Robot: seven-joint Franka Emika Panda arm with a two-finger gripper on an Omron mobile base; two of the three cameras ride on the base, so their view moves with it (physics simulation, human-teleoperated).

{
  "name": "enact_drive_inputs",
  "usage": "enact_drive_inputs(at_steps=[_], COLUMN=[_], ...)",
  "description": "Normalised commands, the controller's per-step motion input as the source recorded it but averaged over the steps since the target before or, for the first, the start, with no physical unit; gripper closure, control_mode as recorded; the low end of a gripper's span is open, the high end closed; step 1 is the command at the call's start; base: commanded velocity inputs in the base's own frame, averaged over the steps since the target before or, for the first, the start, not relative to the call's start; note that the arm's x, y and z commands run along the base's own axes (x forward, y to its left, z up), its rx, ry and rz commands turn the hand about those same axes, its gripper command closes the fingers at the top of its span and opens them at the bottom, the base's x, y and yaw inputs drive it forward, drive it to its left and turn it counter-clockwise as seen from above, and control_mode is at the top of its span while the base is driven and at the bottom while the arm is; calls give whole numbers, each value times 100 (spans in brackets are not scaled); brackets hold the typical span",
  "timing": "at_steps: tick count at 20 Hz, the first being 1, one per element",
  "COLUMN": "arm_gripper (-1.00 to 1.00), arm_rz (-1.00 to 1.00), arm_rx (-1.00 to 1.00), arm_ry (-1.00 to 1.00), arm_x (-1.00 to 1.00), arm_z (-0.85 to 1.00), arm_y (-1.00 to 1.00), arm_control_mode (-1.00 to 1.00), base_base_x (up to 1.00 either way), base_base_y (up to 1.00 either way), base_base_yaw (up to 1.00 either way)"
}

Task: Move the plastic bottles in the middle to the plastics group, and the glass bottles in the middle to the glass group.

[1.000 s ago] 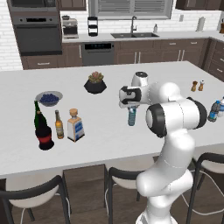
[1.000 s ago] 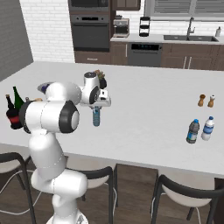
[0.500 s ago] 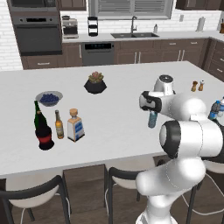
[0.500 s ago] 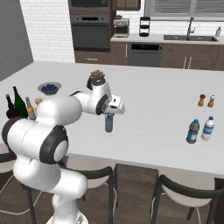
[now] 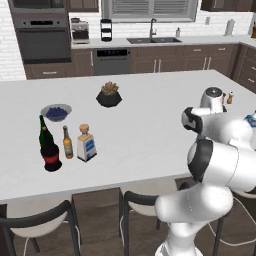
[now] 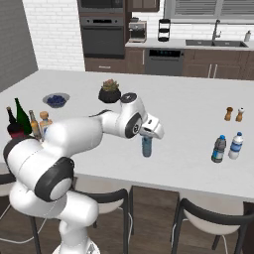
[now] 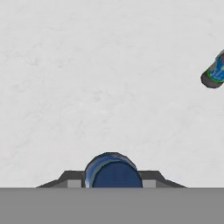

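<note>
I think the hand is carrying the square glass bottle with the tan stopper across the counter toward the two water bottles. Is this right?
Not quite. The hand is carrying the small plastic water bottle, as the right base view shows. The square glass bottle with the tan stopper stands on the counter in the left base view. The rest holds: the two water bottles lie ahead.

Bare counter (image 6: 188,124) lies open from the held bottle (image 6: 147,147) to the two water bottles (image 6: 227,148) beyond it, nothing between. The shakers (image 6: 234,114) stand behind that pair, near them. The plant (image 6: 110,91) sits well behind the held bottle.
</note>
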Motion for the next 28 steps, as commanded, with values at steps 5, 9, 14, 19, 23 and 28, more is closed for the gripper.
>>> enact_drive_inputs(at_steps=[5, 9, 14, 19, 23, 28], arm_gripper=[100, 100, 100, 100, 100, 100], arm_rz=[-31, -30, -24, -4, 0, 0], arm_rx=[0, 0, 0, 0, 0, 0], arm_ry=[0, 0, 0, 0, 0, 0], arm_x=[-5, 0, 0, 0, 0, 0], arm_z=[31, 17, 0, -12, -21, -32], arm_y=[-100, -97, -86, -23, -13, -5], arm_control_mode=[-100, -100, -100, -100, -100, -100], base_base_x=[0, 0, 0, 0, 0, 0], base_base_y=[0, 0, 0, 0, 0, 0], base_base_yaw=[0, 0, 0, 0, 0, 0])
